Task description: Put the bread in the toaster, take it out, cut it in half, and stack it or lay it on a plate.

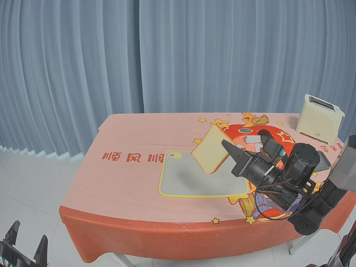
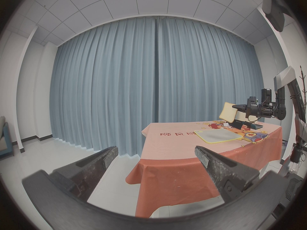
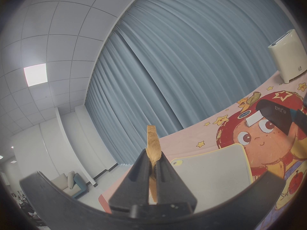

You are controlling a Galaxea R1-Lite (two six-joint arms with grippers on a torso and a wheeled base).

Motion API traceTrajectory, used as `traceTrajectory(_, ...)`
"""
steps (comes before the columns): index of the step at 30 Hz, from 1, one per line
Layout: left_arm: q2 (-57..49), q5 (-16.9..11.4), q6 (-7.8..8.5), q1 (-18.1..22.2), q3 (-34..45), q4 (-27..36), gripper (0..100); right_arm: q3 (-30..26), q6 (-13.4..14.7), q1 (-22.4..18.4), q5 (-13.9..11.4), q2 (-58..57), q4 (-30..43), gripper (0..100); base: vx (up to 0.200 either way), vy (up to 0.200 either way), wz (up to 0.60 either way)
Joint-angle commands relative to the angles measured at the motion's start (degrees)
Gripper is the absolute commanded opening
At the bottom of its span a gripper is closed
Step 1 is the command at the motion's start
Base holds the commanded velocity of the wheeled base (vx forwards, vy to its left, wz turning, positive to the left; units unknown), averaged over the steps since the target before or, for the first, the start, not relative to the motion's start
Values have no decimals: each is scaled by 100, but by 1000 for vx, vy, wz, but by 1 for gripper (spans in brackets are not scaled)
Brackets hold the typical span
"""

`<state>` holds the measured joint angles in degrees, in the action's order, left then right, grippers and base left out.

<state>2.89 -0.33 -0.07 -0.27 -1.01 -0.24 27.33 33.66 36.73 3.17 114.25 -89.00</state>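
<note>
Head view: a desk with a pink printed cloth stands in front of blue curtains. The right gripper reaches in from the near right corner toward the middle of the desk. Its jaws are clenched on one edge of a slice of bread. The slice hangs in the air, tilted, with its broad face turned up toward the camera and its free end pointing away from the jaws toward the desk's left edge. It hovers above the far right part of a grey, yellow-rimmed cutting board at the desk's middle, not touching it. The cream toaster stands at the far right corner with its slot facing up, well apart from the bread and behind the right arm. The left gripper hangs off the desk beyond the near left corner, so the right arm is far nearer to both board and toaster.

Left wrist view: the left jaws are released and spread wide, holding nothing. The desk is far off, and the bread shows above the board.

Right wrist view: the slice is seen edge-on, standing straight out between the clenched jaws. The board lies just beyond it.

The bread looks untoasted. The board lies directly beneath the slice, so laying it down would be a short drop. Reaching the toaster would mean swinging back and turning the slice edge-down.
</note>
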Motion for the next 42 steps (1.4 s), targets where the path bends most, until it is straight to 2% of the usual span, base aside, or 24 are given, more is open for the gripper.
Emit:
traceTrajectory(1, 1, -2, -1, 0, 101, -2, 100, -26, -8, 36, -1, 194, -38, 0, 0, 0, 0)
traceTrajectory(12, 1, -2, -1, 0, 101, -2, 100, 35, 0, 54, -1, 678, -47, 0, 0, 0, 0)
traceTrajectory(18, 1, -2, 7, 0, 101, -2, 100, 220, 440, 54, -1, 827, -38, 0, 0, 0, 0)
traceTrajectory(22, 1, -2, -10, 0, 101, -2, 100, 255, 607, 80, -9, 871, -47, 0, 0, 0, 0)
traceTrajectory(34, 1, -2, -1, 0, 101, -2, 100, 422, 607, 71, 70, 1161, -47, 0, 0, 0, 0)
traceTrajectory(42, 1, -2, -1, 0, 101, -2, 100, 528, 589, 54, 219, 1249, -47, 0, 0, 0, 0)
